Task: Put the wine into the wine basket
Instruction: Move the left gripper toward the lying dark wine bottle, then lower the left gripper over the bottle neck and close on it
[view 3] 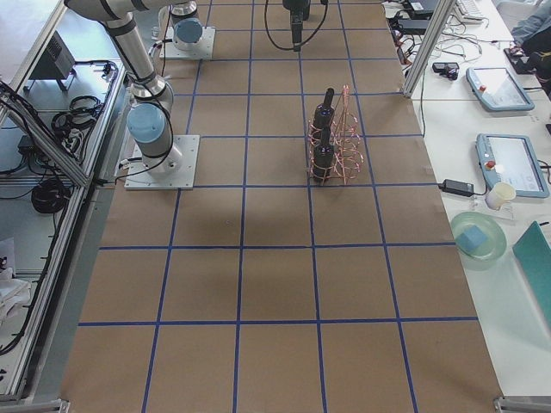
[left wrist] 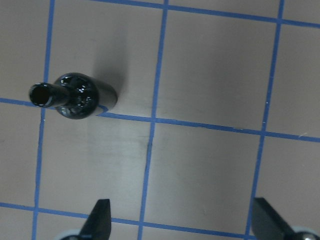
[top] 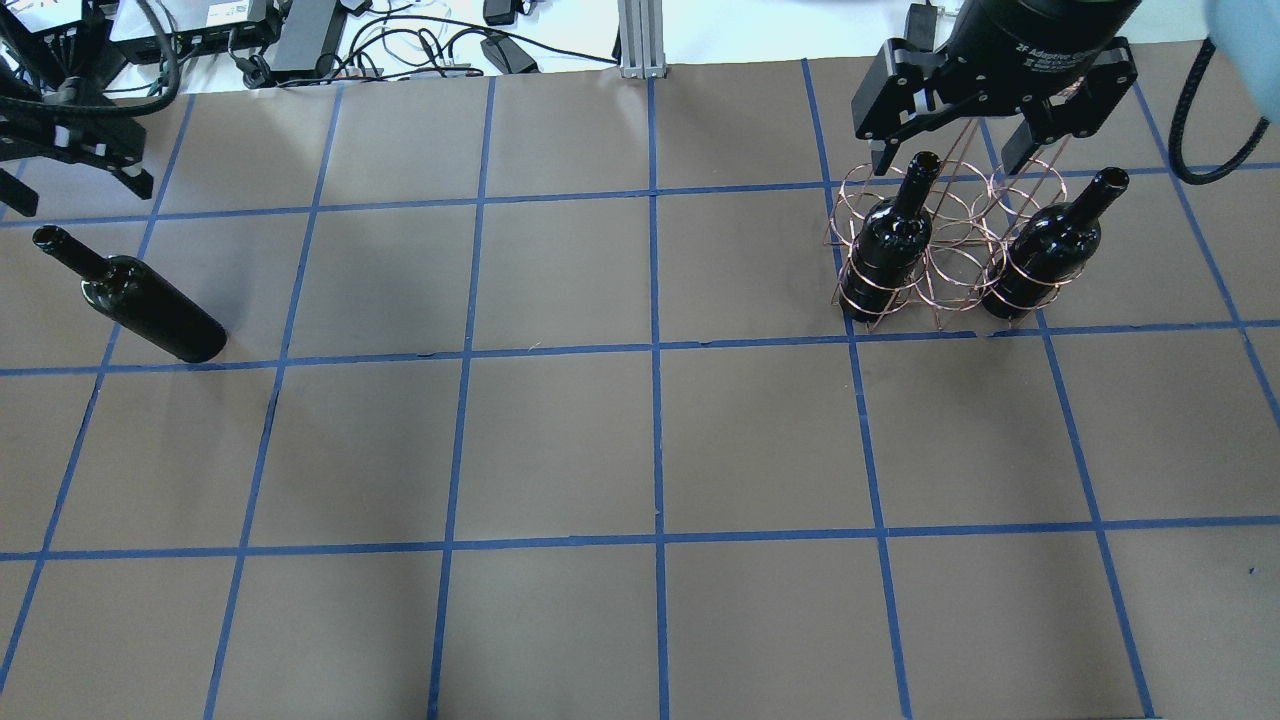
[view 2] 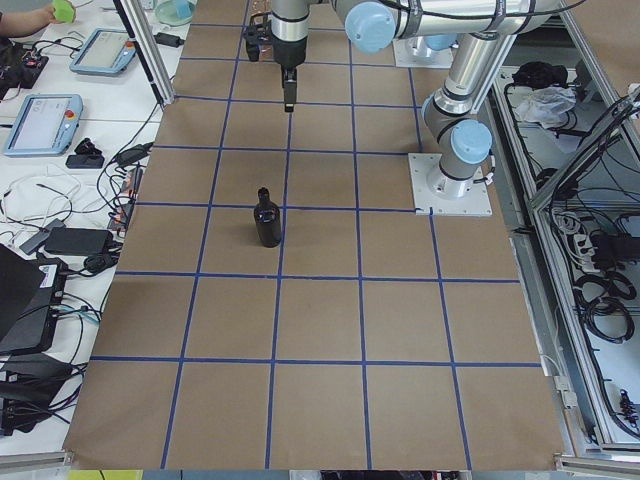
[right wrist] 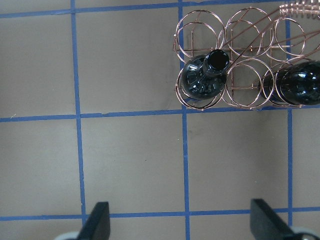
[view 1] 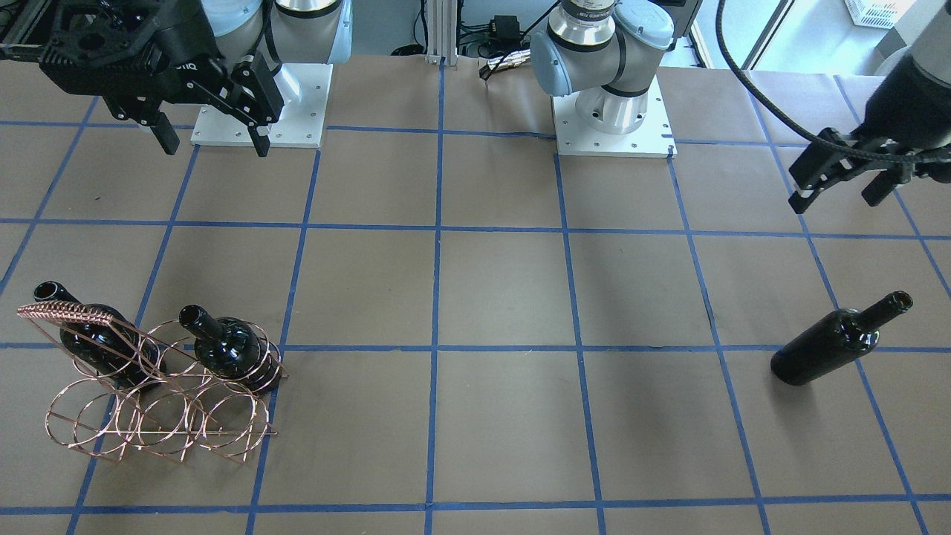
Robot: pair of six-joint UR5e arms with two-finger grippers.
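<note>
So, looking at the wine (top: pixel 150 310): standing upright, neck straight up, far over on the left, well apart from the wine basket (top: pixel 945 268). Just off to one side of left gripper (top: pixel 80 190), spread wide, empty, clearly nearer.

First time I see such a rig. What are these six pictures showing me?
Two robot arms stand at a table with blue grid lines. Four pictures come from fixed cameras: opposite, behind and above, and each table end; two look down from the wrists. A dark wine bottle stands alone on the robot's left side. On its right, a copper wire wine basket already holds two such bottles. The left end effector and right end effector are both open and hold nothing.
</note>
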